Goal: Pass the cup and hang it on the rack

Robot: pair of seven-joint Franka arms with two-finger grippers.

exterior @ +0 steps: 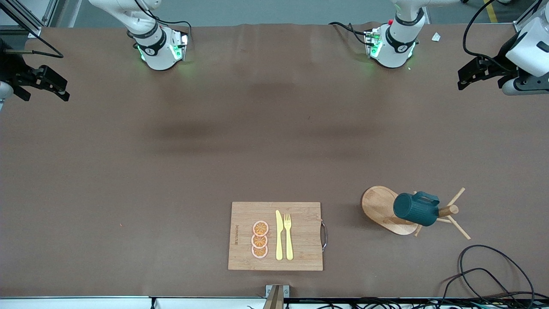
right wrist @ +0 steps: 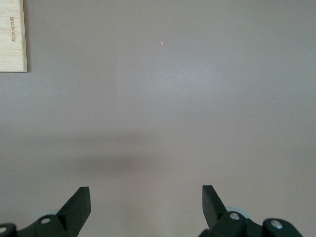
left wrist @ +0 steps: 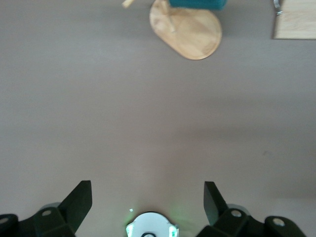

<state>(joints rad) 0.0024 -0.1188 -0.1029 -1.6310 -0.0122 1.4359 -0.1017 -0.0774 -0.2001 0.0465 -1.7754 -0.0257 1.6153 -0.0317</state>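
The dark teal cup (exterior: pixel 415 209) hangs by its handle on a peg of the light wooden rack (exterior: pixel 379 207). The rack stands near the front camera, toward the left arm's end of the table. In the left wrist view the rack's oval base (left wrist: pixel 190 32) shows, with an edge of the cup (left wrist: pixel 197 4) above it. My left gripper (exterior: pixel 461 81) hovers open and empty over the table's edge at the left arm's end, well away from the rack; it shows as (left wrist: pixel 148 197). My right gripper (exterior: pixel 65 90) is open and empty over the edge at the other end, seen as (right wrist: pixel 146 202).
A bamboo cutting board (exterior: pixel 300 253) lies near the front camera, beside the rack toward the right arm's end. It carries three orange slices (exterior: pixel 260 239), a yellow knife (exterior: pixel 279 235) and a fork (exterior: pixel 288 236). Black cables (exterior: pixel 484 274) coil by the rack's corner.
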